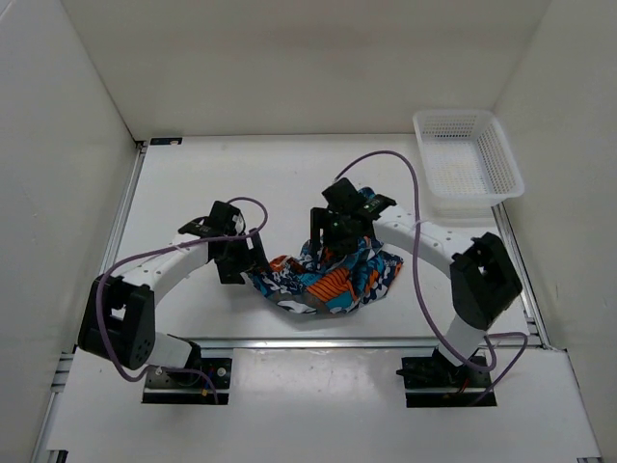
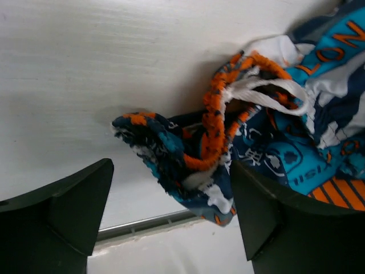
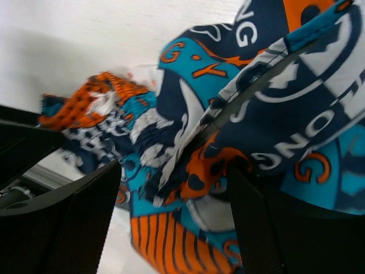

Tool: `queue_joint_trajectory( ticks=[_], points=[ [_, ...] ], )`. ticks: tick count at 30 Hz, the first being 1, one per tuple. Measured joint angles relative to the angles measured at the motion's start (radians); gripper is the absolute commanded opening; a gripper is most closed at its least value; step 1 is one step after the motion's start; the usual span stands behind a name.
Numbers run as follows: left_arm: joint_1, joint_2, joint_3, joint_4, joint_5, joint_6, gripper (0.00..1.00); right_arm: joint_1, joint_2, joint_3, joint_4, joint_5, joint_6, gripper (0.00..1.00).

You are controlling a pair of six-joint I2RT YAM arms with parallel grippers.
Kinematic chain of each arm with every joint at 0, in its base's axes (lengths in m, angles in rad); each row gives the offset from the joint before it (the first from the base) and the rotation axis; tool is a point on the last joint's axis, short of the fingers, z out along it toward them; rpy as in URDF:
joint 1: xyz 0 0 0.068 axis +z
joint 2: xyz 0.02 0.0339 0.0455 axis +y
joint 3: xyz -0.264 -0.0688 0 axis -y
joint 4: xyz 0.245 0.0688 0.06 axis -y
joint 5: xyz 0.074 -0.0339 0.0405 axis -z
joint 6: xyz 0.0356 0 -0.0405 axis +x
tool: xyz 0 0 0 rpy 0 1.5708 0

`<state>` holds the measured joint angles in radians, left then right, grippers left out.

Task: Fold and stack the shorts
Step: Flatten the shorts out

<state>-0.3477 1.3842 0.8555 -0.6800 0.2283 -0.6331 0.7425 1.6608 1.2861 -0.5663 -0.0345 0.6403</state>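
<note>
Both arms curve inward, wrists tipped down. The left gripper stands spread, straddling a bunched corner of the crumpled shorts. The right gripper, also spread, has the heap directly beneath it.

I see the shorts lying unfolded in a crumpled heap on the white worktop, near its front edge and about mid-width. The soft fabric carries a busy print of orange, turquoise, navy and white, with lettering. At the heap's left end the gathered orange waistband is bunched up, and a white drawstring loops out of it.
</note>
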Motion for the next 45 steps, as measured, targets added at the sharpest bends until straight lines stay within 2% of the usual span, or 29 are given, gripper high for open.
queue_joint_trajectory(
  ticks=[1, 3, 4, 5, 6, 7, 10, 13, 16, 20, 23, 24, 26, 28, 31, 32, 33, 34, 36, 38, 40, 42, 44, 45],
  points=[
    [0.000, 0.008, -0.014, 0.011, 0.000, -0.007, 0.88, 0.000, 0.026, 0.000, 0.003, -0.002, 0.008, 0.74],
    [0.000, 0.010, -0.033, 0.026, 0.000, -0.019, 0.74, -0.003, 0.061, 0.000, 0.010, -0.002, 0.016, 0.59],
    [0.000, 0.010, -0.037, 0.032, 0.000, -0.024, 0.65, -0.004, 0.076, 0.000, 0.014, -0.001, 0.023, 0.46],
    [0.000, 0.010, -0.039, 0.041, 0.000, -0.025, 0.53, -0.009, 0.088, 0.001, 0.018, 0.001, 0.031, 0.20],
    [0.000, 0.011, -0.040, 0.049, 0.001, -0.029, 0.22, -0.010, 0.095, 0.001, 0.019, 0.002, 0.026, 0.10],
    [0.000, 0.015, -0.039, 0.060, 0.002, -0.033, 0.10, -0.013, 0.101, 0.002, 0.019, 0.005, 0.035, 0.02],
    [-0.001, 0.038, -0.029, 0.072, -0.005, -0.023, 0.10, -0.016, 0.114, 0.031, 0.012, 0.009, 0.037, 0.00],
    [0.006, 0.048, 0.000, 0.072, -0.027, -0.017, 0.10, -0.024, 0.141, 0.131, -0.014, 0.006, 0.024, 0.00],
    [0.069, 0.046, 0.107, 0.024, -0.049, 0.004, 0.10, -0.046, 0.245, 0.417, -0.090, -0.019, -0.018, 0.00],
    [0.179, 0.041, 0.428, -0.085, -0.135, 0.026, 0.10, -0.111, 0.416, 0.939, -0.116, -0.064, -0.065, 0.00],
    [0.190, -0.004, 0.669, -0.108, -0.183, 0.043, 0.10, -0.174, 0.426, 1.150, -0.110, -0.125, -0.072, 0.00],
    [0.176, -0.035, 0.719, -0.109, -0.191, 0.050, 0.10, -0.192, 0.407, 1.175, -0.095, -0.145, -0.072, 0.00],
    [0.130, -0.106, 0.775, -0.109, -0.191, 0.057, 0.10, -0.228, 0.335, 1.141, -0.064, -0.172, -0.082, 0.00],
    [0.054, -0.179, 0.784, -0.111, -0.187, 0.057, 0.10, -0.254, 0.232, 1.042, -0.041, -0.192, -0.100, 0.00],
    [-0.086, -0.259, 0.722, -0.103, -0.183, 0.040, 0.23, -0.286, 0.028, 0.787, 0.020, -0.208, -0.145, 0.00],
    [-0.129, -0.279, 0.676, -0.093, -0.183, 0.028, 0.31, -0.298, -0.051, 0.679, 0.029, -0.205, -0.163, 0.00],
    [-0.166, -0.289, 0.631, -0.093, -0.181, 0.016, 0.71, -0.317, -0.126, 0.580, 0.034, -0.201, -0.184, 0.00],
    [-0.207, -0.291, 0.579, -0.089, -0.179, 0.004, 0.99, -0.344, -0.200, 0.469, 0.054, -0.197, -0.206, 0.24],
    [-0.266, -0.262, 0.491, -0.092, -0.172, -0.032, 0.99, -0.417, -0.319, 0.284, 0.060, -0.175, -0.230, 0.60],
    [-0.296, -0.180, 0.447, -0.101, -0.153, -0.048, 0.99, -0.542, -0.385, 0.148, 0.047, -0.150, -0.264, 0.76],
    [-0.296, -0.100, 0.438, -0.112, -0.141, -0.053, 0.99, -0.674, -0.386, 0.069, 0.031, -0.124, -0.274, 0.77],
    [-0.274, -0.059, 0.438, -0.115, -0.139, -0.051, 0.98, -0.770, -0.377, 0.011, 0.012, -0.098, -0.257, 0.73],
    [-0.225, -0.058, 0.440, -0.126, -0.147, -0.048, 0.82, -0.805, -0.386, -0.045, -0.013, -0.087, -0.231, 0.60],
    [-0.192, -0.064, 0.445, -0.130, -0.158, -0.048, 0.70, -0.800, -0.394, -0.066, -0.024, -0.085, -0.220, 0.48]
  ],
)
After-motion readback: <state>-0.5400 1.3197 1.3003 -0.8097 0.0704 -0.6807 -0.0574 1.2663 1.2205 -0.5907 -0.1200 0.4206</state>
